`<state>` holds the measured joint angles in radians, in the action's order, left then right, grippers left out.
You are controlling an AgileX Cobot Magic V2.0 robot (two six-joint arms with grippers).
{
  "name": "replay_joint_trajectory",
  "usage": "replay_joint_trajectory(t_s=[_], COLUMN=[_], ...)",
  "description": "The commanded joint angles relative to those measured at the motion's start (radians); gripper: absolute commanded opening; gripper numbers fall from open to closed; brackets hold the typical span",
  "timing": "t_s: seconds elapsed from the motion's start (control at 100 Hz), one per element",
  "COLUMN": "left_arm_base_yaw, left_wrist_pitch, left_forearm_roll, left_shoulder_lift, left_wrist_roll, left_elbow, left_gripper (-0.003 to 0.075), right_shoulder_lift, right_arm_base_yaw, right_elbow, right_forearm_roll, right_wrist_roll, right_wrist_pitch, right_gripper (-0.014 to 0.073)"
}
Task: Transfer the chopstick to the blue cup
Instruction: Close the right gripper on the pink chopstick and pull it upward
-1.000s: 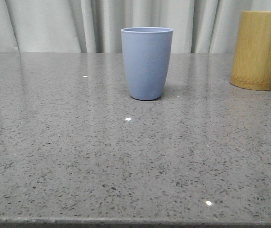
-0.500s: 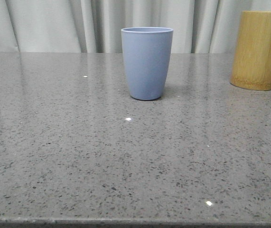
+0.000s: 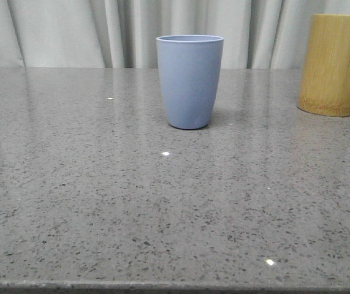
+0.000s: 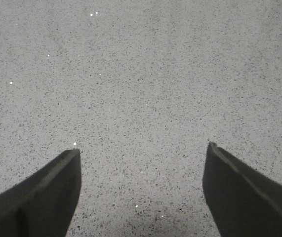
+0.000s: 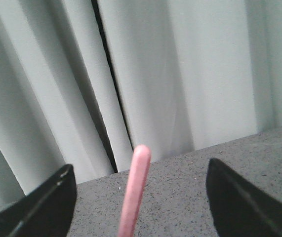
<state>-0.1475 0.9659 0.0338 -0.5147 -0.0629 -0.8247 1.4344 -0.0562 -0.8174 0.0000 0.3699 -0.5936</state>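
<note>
The blue cup (image 3: 189, 81) stands upright at the middle back of the grey table; nothing shows above its rim. One pale pink chopstick (image 5: 133, 197) rises between the fingers of my right gripper (image 5: 141, 164). The jaws stand wide apart with a clear gap to the stick on each side. My left gripper (image 4: 143, 148) is open and empty over bare speckled table. Neither gripper shows in the front view.
A yellow-brown bamboo cylinder (image 3: 334, 64) stands at the back right of the table (image 3: 162, 214). Pale curtains (image 3: 70, 30) hang behind the table's far edge and also fill the background of the right wrist view (image 5: 180, 74).
</note>
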Motion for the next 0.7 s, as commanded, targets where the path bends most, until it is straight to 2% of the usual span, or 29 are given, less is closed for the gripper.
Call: replay_joint_trajectory(t_s=[0.0,0.22,0.51,0.69], left_arm_base_yaw=[0.001,0.001,0.001,0.001], left_wrist_pitch=[-0.074,-0.074,-0.074,-0.074], left_forearm_roll=[0.000,0.000,0.000,0.000], left_shoulder_lift=[-0.006,-0.006,-0.006,-0.006], left_wrist_roll=[-0.005,-0.005,-0.005,-0.005], left_elbow=[-0.024,-0.024,-0.024,-0.024], left_gripper=[0.0503,0.0503,0.0503,0.0503], right_shoulder_lift=[-0.029,-0.028,-0.028,-0.028], right_arm_base_yaw=[-0.006,-0.006,-0.006,-0.006], right_elbow=[-0.033,-0.033,-0.033,-0.033], right_forearm_roll=[0.000,0.000,0.000,0.000], right_wrist_roll=[-0.002,-0.002,-0.002,-0.002], right_wrist_pitch=[-0.108,-0.130,-0.141,-0.155], right_gripper=[0.0475,0.0369,0.0075,-0.0051])
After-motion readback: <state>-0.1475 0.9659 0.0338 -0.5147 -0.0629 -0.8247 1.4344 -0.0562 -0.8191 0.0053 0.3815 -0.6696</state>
